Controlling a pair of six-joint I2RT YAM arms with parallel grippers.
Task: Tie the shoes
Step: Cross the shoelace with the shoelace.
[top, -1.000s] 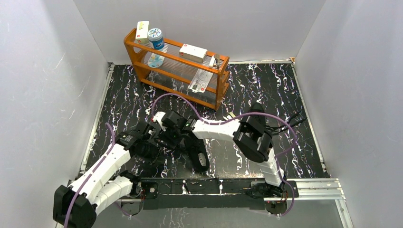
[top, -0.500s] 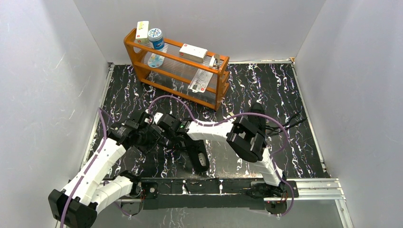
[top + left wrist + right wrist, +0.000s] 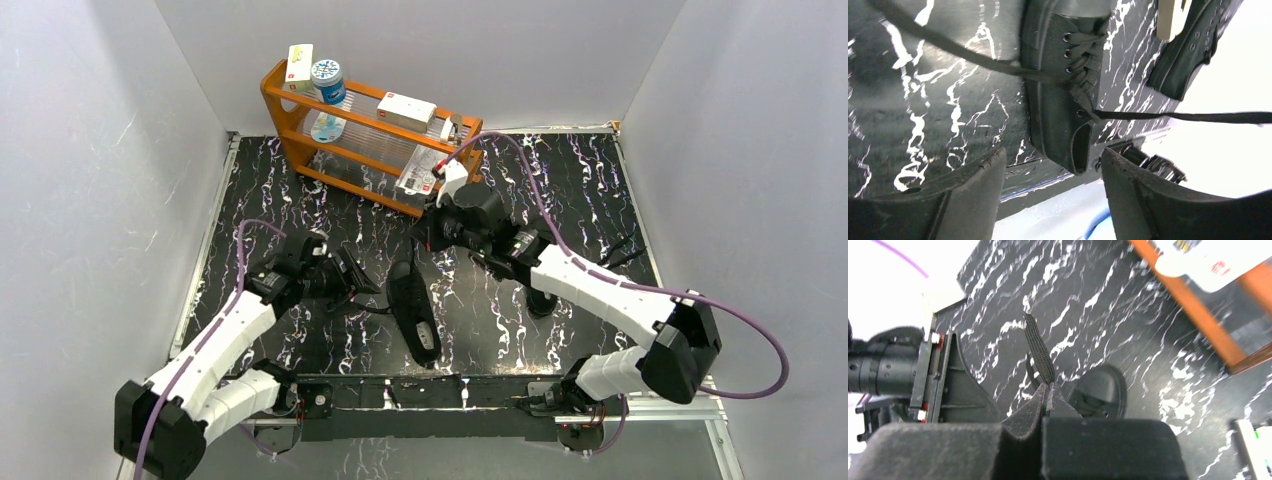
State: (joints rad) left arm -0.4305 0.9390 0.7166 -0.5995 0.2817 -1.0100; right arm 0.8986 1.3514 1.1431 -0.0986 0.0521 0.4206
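Marble-patterned table (image 3: 560,200): shoe (image 3: 413,310) lies just beside wide left tool (image 3: 358,284); right tool (image 3: 1047,390) pinches, apparently, its lace (image 3: 1039,347).

Shoe (image 3: 413,312) on table (image 3: 560,180): left gripper (image 3: 352,283) just left; right gripper (image 3: 420,235) behind, lace (image 3: 1040,352) in it; rack (image 3: 466,190) farther behind; second shoe (image 3: 541,301) right.

The table (image 3: 560,180) has a black top veined with white. An orange rack (image 3: 372,150) stands on it at the far side, set at a slant. 2 black shoes lie on the top, both nearer than the rack. 1 shoe (image 3: 413,312) lies in front of the rack's right end, pointing lengthwise toward the near edge. The other shoe (image 3: 1188,55) lies further right, partly hidden.
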